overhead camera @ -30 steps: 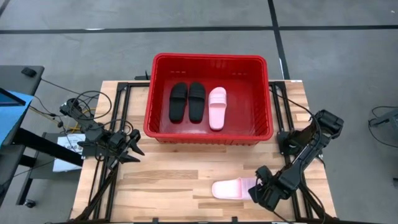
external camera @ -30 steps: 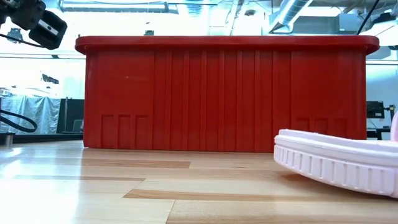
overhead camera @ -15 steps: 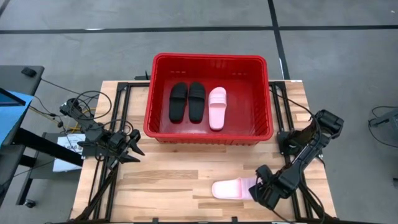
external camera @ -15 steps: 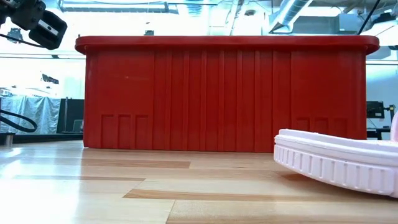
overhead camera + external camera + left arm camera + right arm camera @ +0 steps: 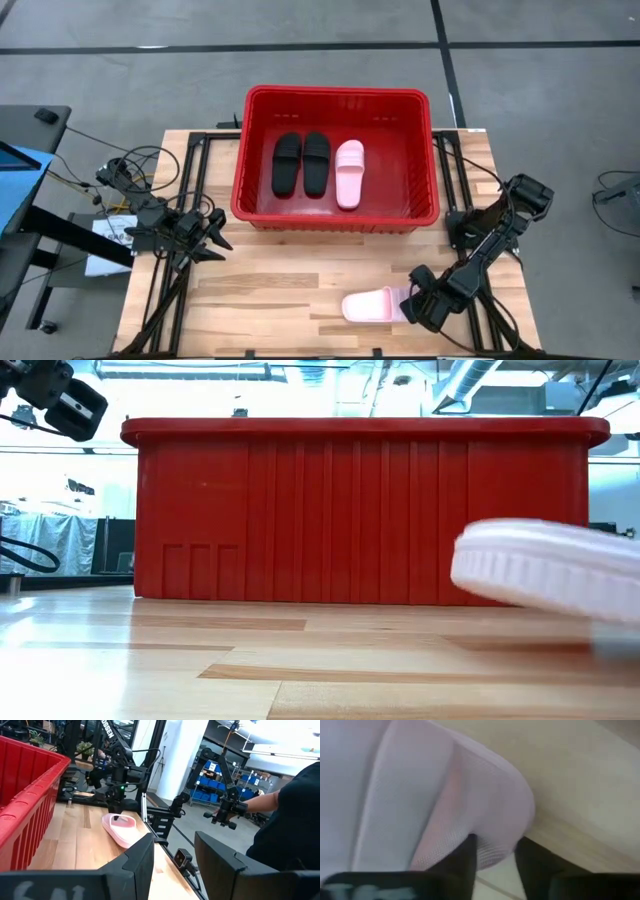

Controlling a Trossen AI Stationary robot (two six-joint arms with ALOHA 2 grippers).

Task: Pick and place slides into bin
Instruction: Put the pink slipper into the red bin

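Right gripper (image 5: 412, 304), lower right of frame, is closing on the last pale pink slide (image 5: 373, 305) at one end, low over the table, for the red bin (image 5: 338, 95); left gripper (image 5: 214, 236) waits, fingers spread.

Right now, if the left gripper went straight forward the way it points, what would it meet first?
Probably nothing soon: the left gripper points across bare table, passing in front of the bin. Farther on lies the pink slide at the right gripper, though depth is unclear.

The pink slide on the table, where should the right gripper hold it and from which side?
By the end nearest the right gripper, coming from the table's right edge. The pink slide lies crosswise with that end toward the arm, and the jaws are still closing there, so this hold is not yet firm.
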